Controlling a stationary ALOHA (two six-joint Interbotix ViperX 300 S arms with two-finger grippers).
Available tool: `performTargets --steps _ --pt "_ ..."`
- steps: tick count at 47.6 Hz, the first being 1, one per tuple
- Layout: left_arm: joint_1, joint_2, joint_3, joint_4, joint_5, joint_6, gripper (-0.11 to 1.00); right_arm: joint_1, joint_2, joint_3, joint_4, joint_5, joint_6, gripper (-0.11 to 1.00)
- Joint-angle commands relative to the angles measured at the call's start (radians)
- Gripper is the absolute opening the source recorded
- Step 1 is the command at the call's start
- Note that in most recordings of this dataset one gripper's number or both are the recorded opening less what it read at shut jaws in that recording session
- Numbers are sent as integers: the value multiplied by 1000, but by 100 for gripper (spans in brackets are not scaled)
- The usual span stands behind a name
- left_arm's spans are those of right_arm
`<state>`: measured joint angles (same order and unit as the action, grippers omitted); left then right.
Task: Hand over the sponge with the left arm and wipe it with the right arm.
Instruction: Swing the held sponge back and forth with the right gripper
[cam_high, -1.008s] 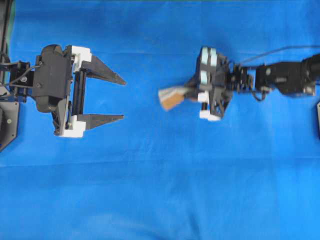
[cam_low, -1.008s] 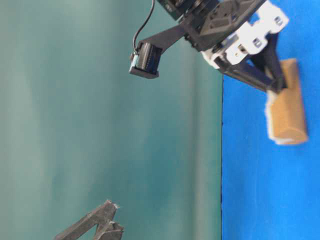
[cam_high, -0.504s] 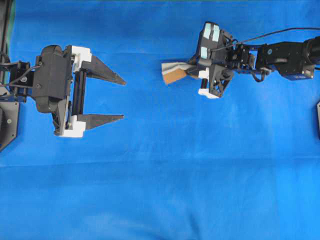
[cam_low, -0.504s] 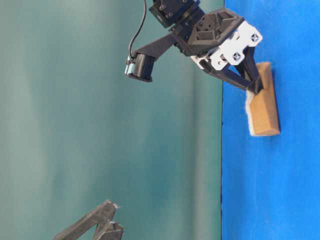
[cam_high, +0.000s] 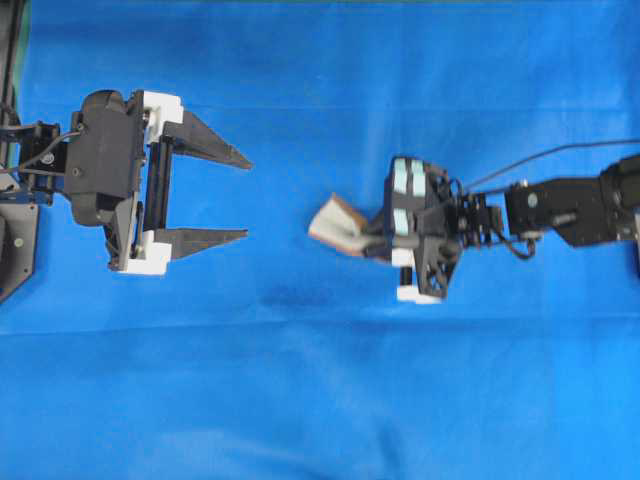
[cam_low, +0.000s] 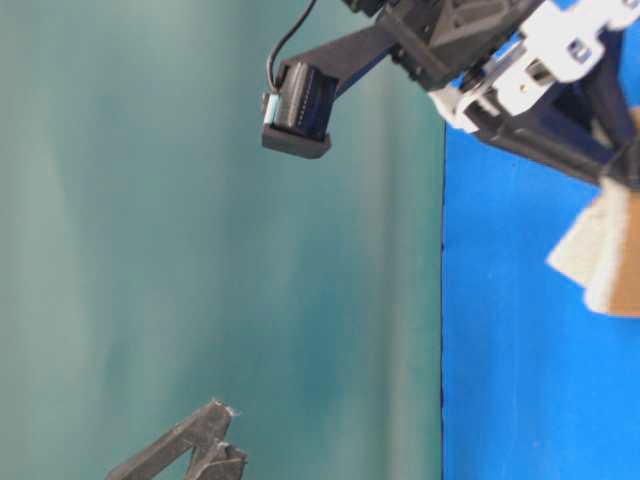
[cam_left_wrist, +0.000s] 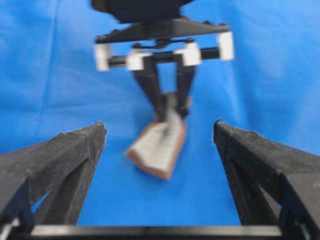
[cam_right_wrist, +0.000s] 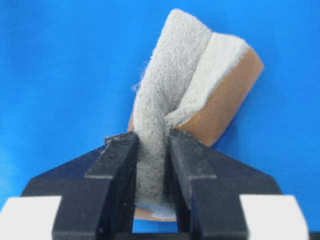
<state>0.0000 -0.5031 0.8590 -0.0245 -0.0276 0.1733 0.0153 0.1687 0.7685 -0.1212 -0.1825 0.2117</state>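
Note:
The sponge, whitish-grey fuzz over an orange-brown layer, sits tilted on the blue cloth right of centre. My right gripper, the one with teal patches, is shut on its near end. Up close, the black fingers pinch the grey fuzzy layer of the sponge, which bends away to the right. The table-level view shows the sponge under the right gripper at the right edge. My left gripper stands wide open at the left, apart from the sponge. From its wrist, the sponge lies ahead between its fingertips.
Blue cloth covers the whole table. A black arm base stands at the left edge. The right arm's cable arcs above its wrist. A teal wall fills the table-level view's left.
The right gripper carried the sponge toward the far side of the cloth, then back toward the near side. The sponge now sits more tilted. The left gripper has not moved.

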Motion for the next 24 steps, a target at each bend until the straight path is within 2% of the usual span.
performTargets --steps 1,6,12,19,24 --pt "-2 -5 -11 -2 -9 -2 90 74 -25 -15 2 14 20 26" --pt "-2 -6 -12 -2 -9 -2 90 101 -25 -28 2 32 31 26" --pt "-2 -6 -12 -2 -11 -2 90 92 -25 -32 -5 54 21 26" --pt "-2 -5 -12 -2 -9 -3 90 21 -28 -29 -18 64 11 26" --pt "-2 -5 -12 -2 -9 -3 90 -67 -35 -25 -52 64 -9 26"
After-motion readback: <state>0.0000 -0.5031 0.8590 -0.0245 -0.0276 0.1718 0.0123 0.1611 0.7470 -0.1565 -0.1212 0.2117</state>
